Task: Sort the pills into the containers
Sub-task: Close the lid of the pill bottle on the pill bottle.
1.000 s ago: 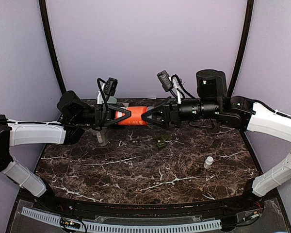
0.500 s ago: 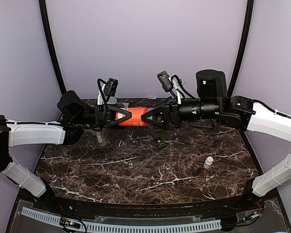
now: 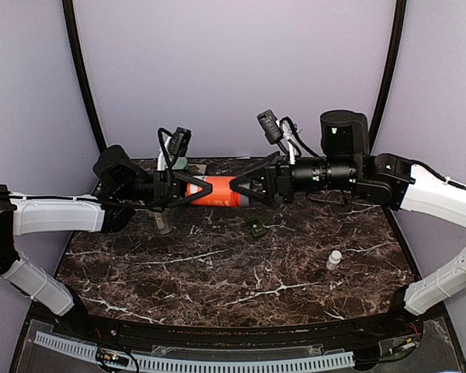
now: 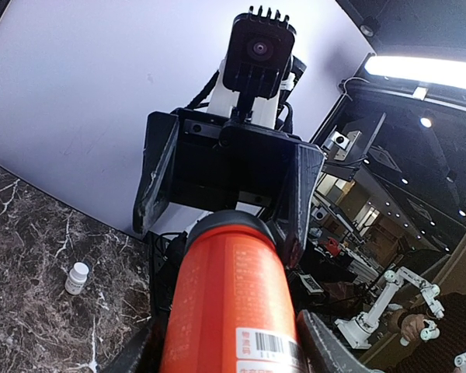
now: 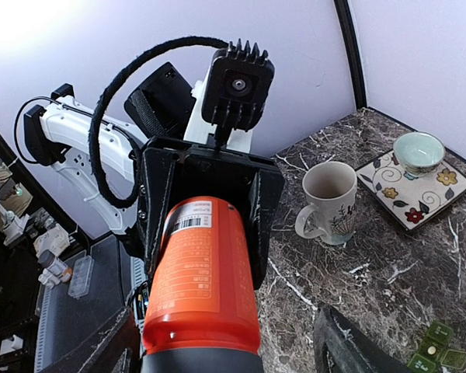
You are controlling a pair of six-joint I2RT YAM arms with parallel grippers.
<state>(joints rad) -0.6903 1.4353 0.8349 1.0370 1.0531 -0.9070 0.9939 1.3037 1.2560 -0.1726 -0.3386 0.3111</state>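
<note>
Status | we are holding orange pill bottle aloft | left gripper clenching one end | right gripper clenching other

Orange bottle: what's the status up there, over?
Left pincer shut on orange bottle, held sideways above table. Right pincer around its cap end, grip unclear. Small white bottle stands below, clear.

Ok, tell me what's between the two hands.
The orange bottle, level in the air: one end within the left hand, the other within the right hand. The top view shows it.
</note>
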